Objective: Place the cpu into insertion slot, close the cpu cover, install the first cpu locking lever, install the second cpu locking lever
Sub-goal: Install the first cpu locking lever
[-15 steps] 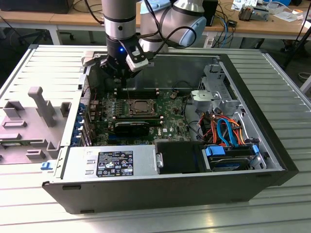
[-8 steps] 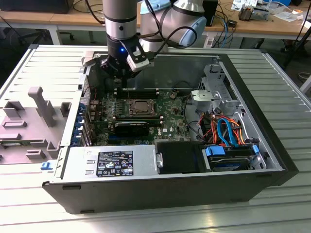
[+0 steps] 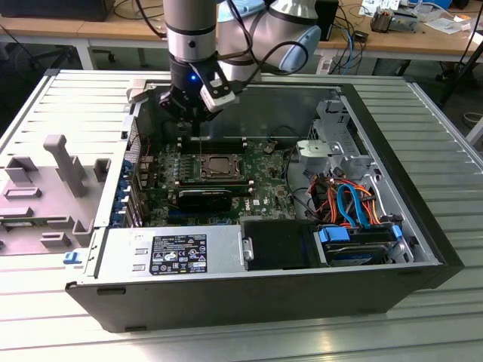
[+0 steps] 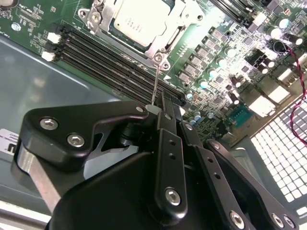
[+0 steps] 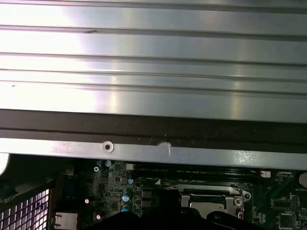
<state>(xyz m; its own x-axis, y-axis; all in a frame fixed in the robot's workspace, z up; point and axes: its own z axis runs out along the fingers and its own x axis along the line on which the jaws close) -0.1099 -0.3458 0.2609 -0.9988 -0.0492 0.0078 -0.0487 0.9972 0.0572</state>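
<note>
The cpu point(image 3: 219, 164) point(image 4: 139, 21) lies flat in the insertion slot point(image 3: 198, 179) on the green board, silver top up. The cpu cover point(image 4: 165, 45) point(image 5: 206, 200) lies down around it as a thin metal frame. From the socket's corner a thin wire locking lever point(image 4: 155, 81) stands up to my gripper point(image 4: 168, 106) point(image 3: 195, 130). The gripper hangs just beyond the socket's far edge, toward the exterior view's left. Its black fingers point(image 4: 165, 143) are pressed together on the lever's end.
The board sits deep in an open black computer case point(image 3: 423, 249). A power supply point(image 3: 173, 253) and a drive with orange and blue cables point(image 3: 355, 226) fill the near side. Long black memory slots point(image 4: 105, 52) run beside the socket. Grey fixtures point(image 3: 60, 173) stand on the slatted table.
</note>
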